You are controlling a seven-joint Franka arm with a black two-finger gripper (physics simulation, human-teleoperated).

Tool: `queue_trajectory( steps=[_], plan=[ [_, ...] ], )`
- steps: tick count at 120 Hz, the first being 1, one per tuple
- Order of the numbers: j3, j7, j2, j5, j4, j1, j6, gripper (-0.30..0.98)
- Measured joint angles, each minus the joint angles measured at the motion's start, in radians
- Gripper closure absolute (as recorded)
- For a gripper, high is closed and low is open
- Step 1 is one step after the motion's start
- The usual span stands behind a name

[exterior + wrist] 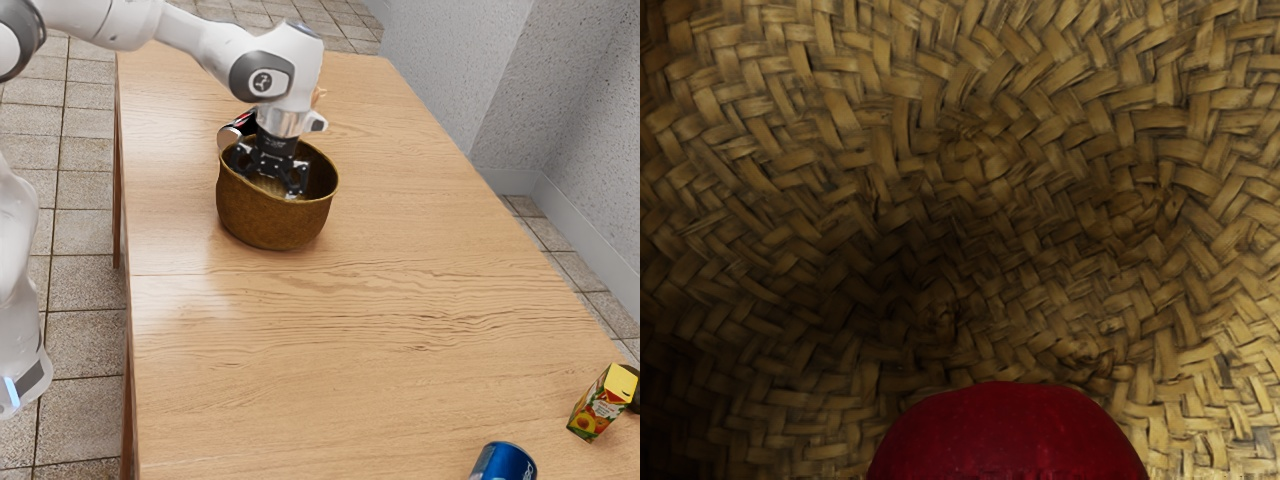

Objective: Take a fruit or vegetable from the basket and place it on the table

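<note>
The gripper (269, 184) reaches down into the woven brown basket (272, 222), its two fingers spread wide apart and their lower ends partly hidden by the rim. In the wrist view, a rounded dark red fruit or vegetable (1008, 437) lies under the hand, cut off by the lower edge. Around it is the basket's woven inside (1040, 190). Contact between the fingers and the red thing cannot be made out.
A red, black and silver can (232, 134) lies close behind the basket. Far off, near the exterior view's lower right, are a blue can (505, 463) and a juice carton (601, 403), with a dark item (634, 391) beside the carton. Wooden tabletop (330, 340) surrounds the basket.
</note>
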Motion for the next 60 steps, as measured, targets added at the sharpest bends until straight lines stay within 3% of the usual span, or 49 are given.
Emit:
queue_trajectory(
  steps=[23, 60],
  plan=[
    [0.01, -0.005, -0.02, -0.007, -0.04, -0.014, 0.009, 0.0],
    [0.031, 0.049, -0.037, 0.006, -0.081, -0.032, 0.044, -0.18]
  ],
)
